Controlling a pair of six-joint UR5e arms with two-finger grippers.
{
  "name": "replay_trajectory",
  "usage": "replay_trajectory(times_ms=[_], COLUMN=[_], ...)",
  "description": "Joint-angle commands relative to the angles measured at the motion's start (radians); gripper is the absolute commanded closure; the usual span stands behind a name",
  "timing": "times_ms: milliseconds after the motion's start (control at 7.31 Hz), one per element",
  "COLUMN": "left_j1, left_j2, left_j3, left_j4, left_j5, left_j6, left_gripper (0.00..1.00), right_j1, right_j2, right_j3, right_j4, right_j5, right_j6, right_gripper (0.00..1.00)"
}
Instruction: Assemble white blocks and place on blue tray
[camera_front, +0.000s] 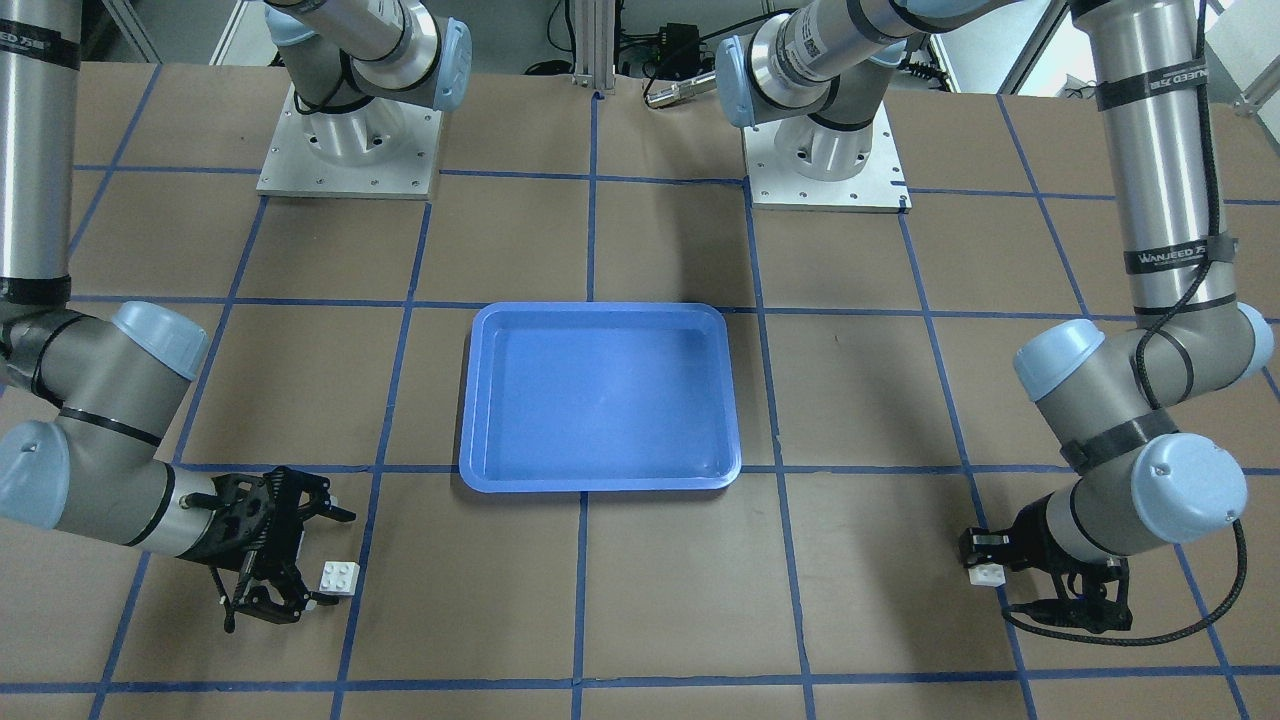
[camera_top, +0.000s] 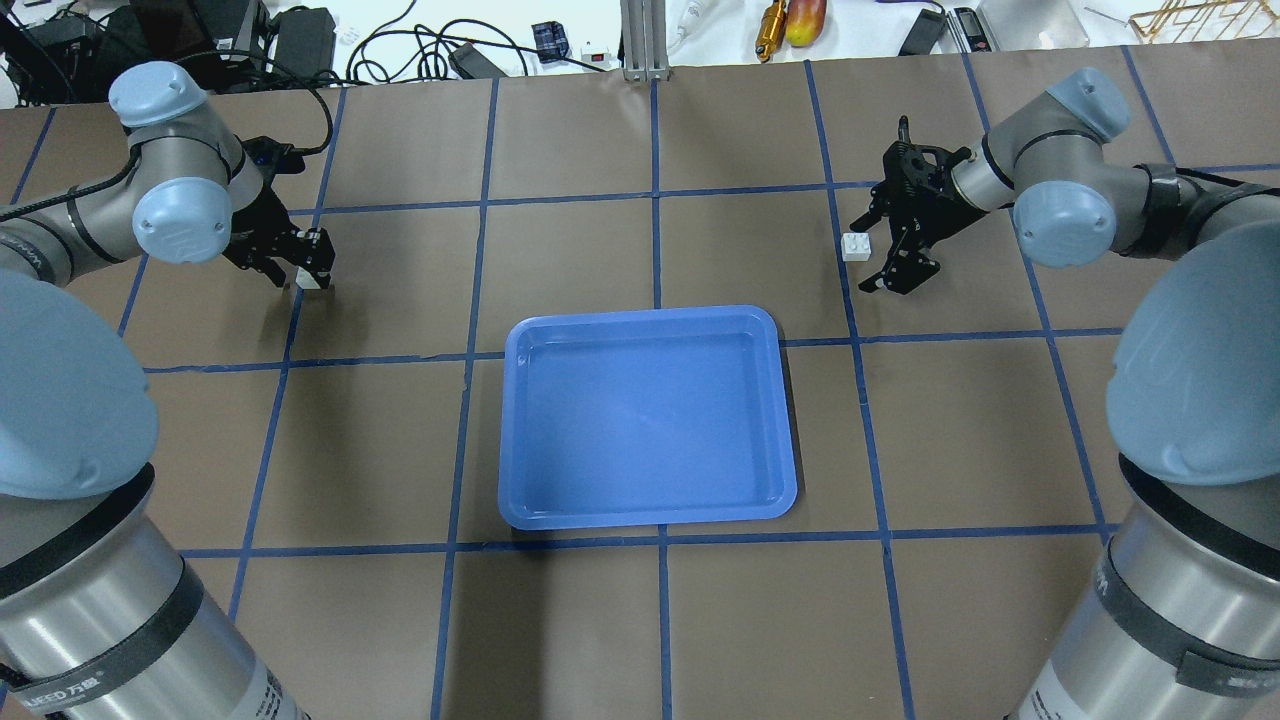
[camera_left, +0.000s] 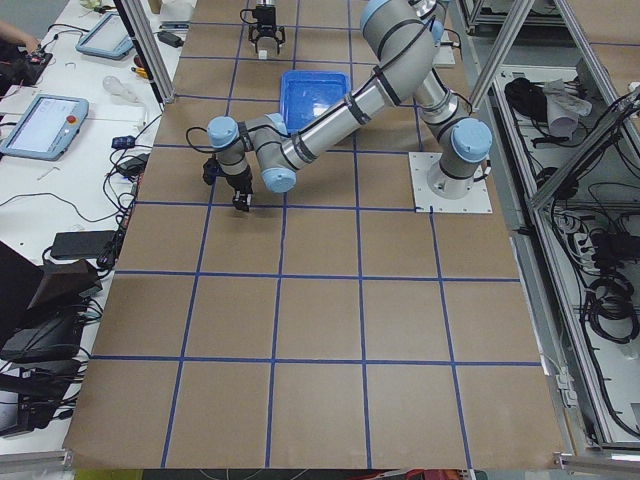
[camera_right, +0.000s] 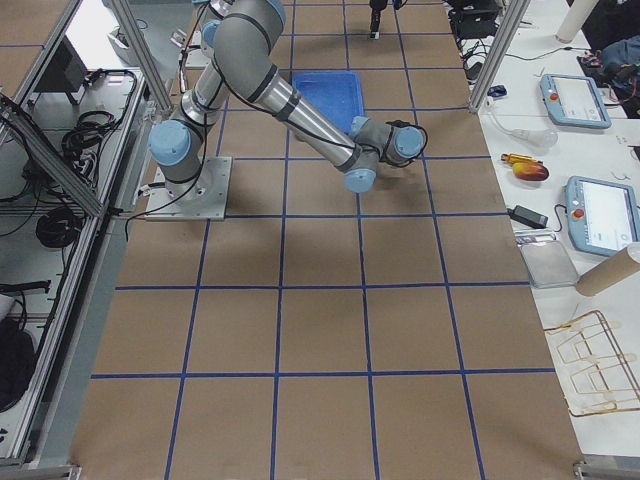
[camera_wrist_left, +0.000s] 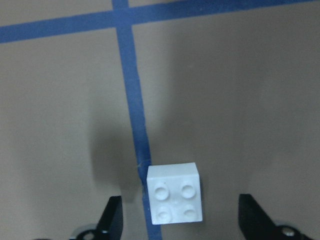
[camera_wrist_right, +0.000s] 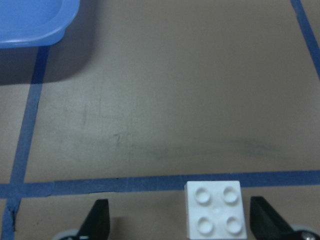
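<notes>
The blue tray lies at the table's middle, with nothing in it; it also shows in the front view. One white block sits on the table at the far left. My left gripper is low over it and open; in the left wrist view the block lies between the fingers, untouched. The other white block sits at the far right. My right gripper is open beside it; in the right wrist view that block lies between the fingers, nearer the right one.
The table is brown with a grid of blue tape lines. Both arm bases stand at the robot's side. Cables and tools lie beyond the far edge. A corner of the tray shows in the right wrist view.
</notes>
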Motion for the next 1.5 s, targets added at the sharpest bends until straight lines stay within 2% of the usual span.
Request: replay_trajectory(times_ms=[0, 274, 547, 684, 821, 957, 1231, 1368], left_j1=[0.001, 0.001, -0.037, -0.071, -0.118, -0.192, -0.295, -0.348], left_j2=[0.0, 0.009, 0.061, 0.109, 0.148, 0.193, 0.262, 0.3], left_j3=[0.0, 0.0, -0.011, -0.013, -0.029, -0.086, -0.207, -0.25], left_j4=[-0.001, -0.003, -0.071, -0.143, -0.171, -0.17, -0.138, -0.118], left_j5=[-0.005, -0.007, -0.005, -0.057, -0.082, -0.105, -0.114, -0.123], left_j6=[-0.033, -0.037, -0.085, -0.115, -0.214, -0.266, -0.436, -0.49], left_gripper=[0.59, 0.73, 0.79, 0.8, 0.84, 0.86, 0.88, 0.89], right_j1=[-0.001, -0.007, -0.012, -0.012, -0.012, -0.012, -0.012, -0.012], right_j2=[0.003, 0.003, 0.001, 0.001, 0.002, 0.001, -0.01, -0.042], right_j3=[-0.001, -0.001, -0.004, -0.011, -0.013, -0.013, -0.015, -0.001], right_j4=[-0.001, -0.005, -0.008, -0.008, -0.01, -0.01, -0.005, -0.002], right_j5=[0.004, 0.004, 0.004, 0.006, 0.004, 0.004, 0.006, 0.004], right_j6=[0.021, 0.032, 0.032, 0.032, 0.032, 0.034, 0.034, 0.034], right_gripper=[0.04, 0.09, 0.3, 0.45, 0.69, 0.87, 0.99, 1.0])
